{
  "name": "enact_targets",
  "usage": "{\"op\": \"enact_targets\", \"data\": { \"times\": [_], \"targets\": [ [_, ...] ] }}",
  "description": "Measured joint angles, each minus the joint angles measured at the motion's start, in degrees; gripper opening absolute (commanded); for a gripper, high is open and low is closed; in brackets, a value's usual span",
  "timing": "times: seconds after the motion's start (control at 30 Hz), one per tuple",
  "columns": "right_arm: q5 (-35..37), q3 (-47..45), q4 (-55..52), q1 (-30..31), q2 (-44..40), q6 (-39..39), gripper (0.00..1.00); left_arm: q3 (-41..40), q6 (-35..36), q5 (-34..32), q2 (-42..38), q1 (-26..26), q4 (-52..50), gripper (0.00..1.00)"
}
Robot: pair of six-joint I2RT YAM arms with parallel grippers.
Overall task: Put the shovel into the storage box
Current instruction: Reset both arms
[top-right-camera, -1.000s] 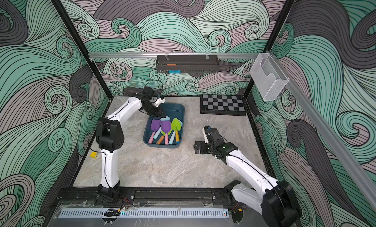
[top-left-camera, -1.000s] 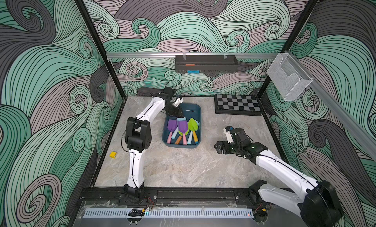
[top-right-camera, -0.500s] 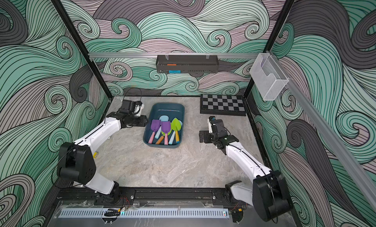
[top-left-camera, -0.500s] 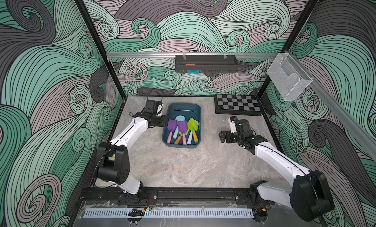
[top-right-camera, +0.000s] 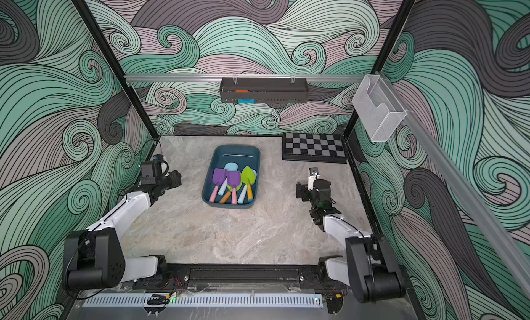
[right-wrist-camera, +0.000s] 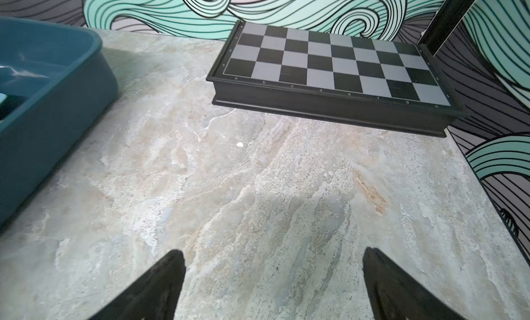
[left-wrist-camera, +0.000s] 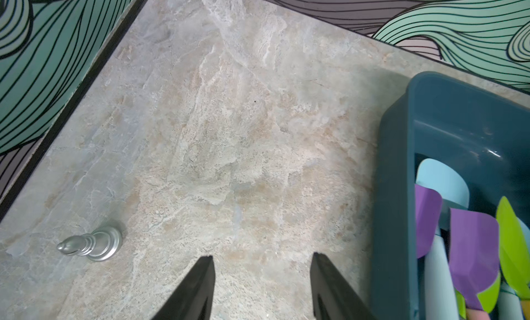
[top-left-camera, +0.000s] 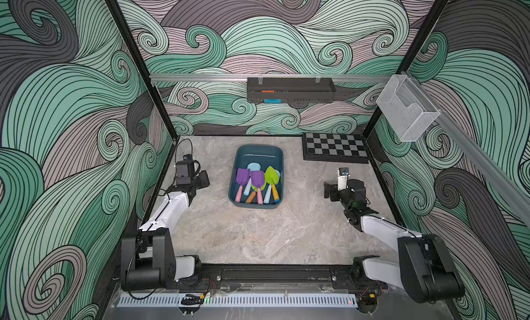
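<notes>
1. The desk point(top-left-camera: 258, 235): marbled grey-beige slab that carries every item below. No shovel is visible loose on it.

2. The storage box point(top-left-camera: 259, 158): teal bin at the middle far part of the desk, long axis running near to far. It sits between the two arms, judged within reach of either.

3. The chessboard point(top-left-camera: 334, 148): black-framed, far right corner, well apart from the box. No part in the task.

4. The left hand point(left-wrist-camera: 262, 257): left of the box, just beside its wall, fingers spread with only bare desk between them, so released and empty.

5. The right hand point(right-wrist-camera: 272, 252): right of the box and near of the chessboard, fingers spread wide, released and empty. With both hands clear of the box, the stowing is judged finished.

6. The shovels point(top-left-camera: 257, 178): purple, green and pale blue, all inside the box, overlapping. Blades point far and handles near, so their long axes follow the box's length, likely the only way they fit.

7. The chess piece point(left-wrist-camera: 91, 244): silver, alone on the desk by the left hand.
</notes>
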Motion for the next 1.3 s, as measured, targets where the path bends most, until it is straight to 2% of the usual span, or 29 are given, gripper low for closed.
{"op": "enact_targets", "data": {
  "times": [0.27, 0.47, 0.77, 0.9, 0.97, 1.07, 1.13, 1.2, 1.3],
  "targets": [
    [-4.37, 5.42, 7.5, -2.69, 12.13, -0.76, 0.99, -5.46, -0.22, -2.91, 0.81, 2.29, 9.03, 0.53],
    [-6.32, 0.31, 19.08, -3.02, 13.62, -0.79, 0.99, -11.72, 0.09, -4.98, 1.49, 2.95, 18.05, 0.52],
    [-7.32, -1.42, 23.43, -3.04, 14.53, -0.79, 0.99, -12.04, -0.04, -6.64, 4.24, 3.34, 24.15, 0.5],
    [-7.3, -1.42, 24.55, -3.02, 14.56, -0.79, 0.99, -13.18, 1.11, -4.46, 5.92, 3.37, 30.14, 0.45],
    [-7.17, -1.42, 25.0, -3.02, 14.56, -0.74, 0.99, -12.92, 2.62, -1.79, 8.11, 3.32, 31.34, 0.48],
    [-6.51, -2.4, 27.54, -3.04, 14.53, -0.57, 0.99, -12.9, 5.09, 0.85, 10.4, 2.64, 32.26, 0.66],
    [-5.95, -3.8, 29.46, -3.04, 14.53, -0.48, 0.99, -12.9, 6.23, 1.81, 10.67, 2.03, 32.61, 0.74],
    [-5.6, -4.94, 30.53, -3.04, 14.56, -0.35, 0.99, -12.83, 7.02, 2.32, 10.67, 1.68, 33.16, 0.78],
    [-5.57, -5.09, 31.21, -3.02, 14.56, -0.35, 0.99, -12.83, 8.13, 3.65, 10.67, 1.57, 34.03, 0.78]
  ]
}}
